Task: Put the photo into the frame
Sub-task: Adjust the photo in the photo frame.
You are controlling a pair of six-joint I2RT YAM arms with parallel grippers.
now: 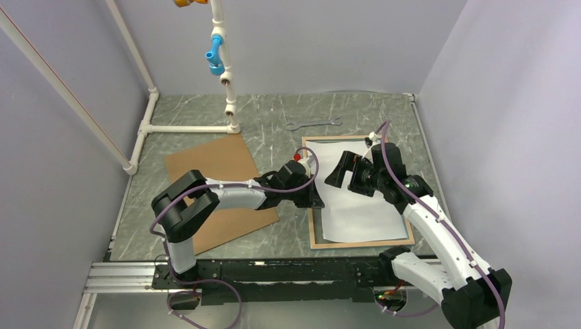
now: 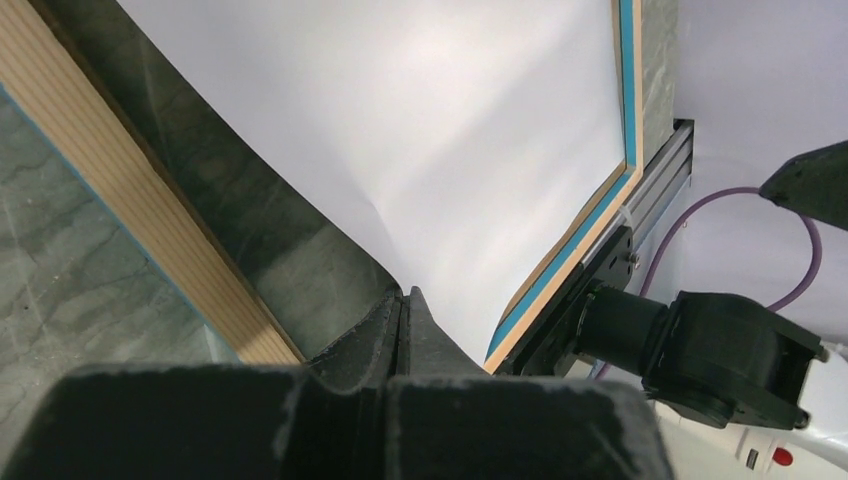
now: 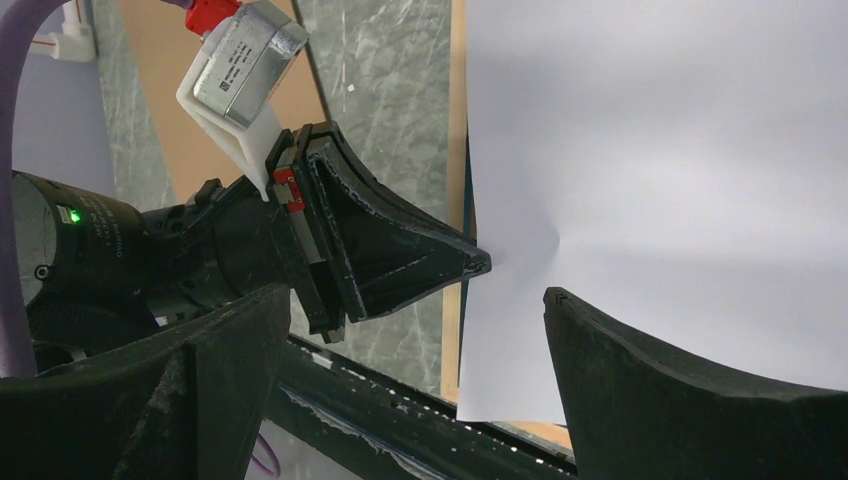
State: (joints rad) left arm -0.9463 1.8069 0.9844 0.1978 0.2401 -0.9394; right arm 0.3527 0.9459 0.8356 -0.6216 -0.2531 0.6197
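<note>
Two arms are meeting over the frame (image 1: pixel 356 243), which is lying with its pale wooden back facing up on the right half of the table (image 1: pixel 288 233). In your left wrist view a thin blue strip is showing along its rails.

Your photo (image 1: pixel 363 205) is lying inside the frame with its plain white reverse facing up. Your left gripper (image 1: pixel 316 197) is reaching in from the left and pinching the photo's left edge, its jaws pressed tight together on the sheet. That edge is curling up off the frame at the pinch. Grey marbled surface is showing under the raised part, between the sheet and the left wooden rail.

Your right gripper (image 1: pixel 339 171) is hovering over the upper left part of the photo with its jaws spread as wide as they go, gripping nothing. In its wrist view the left arm's fingers (image 3: pixel 420 250) are sitting between its own two.

A silver camera module (image 3: pixel 245 60) on your left wrist is carrying a label, but its print is too small to read.

A brown backing board (image 1: pixel 219 161) is lying under the left arm, to the left of the frame. A wrench (image 1: pixel 313 124) is resting just beyond the frame's far rail.
</note>
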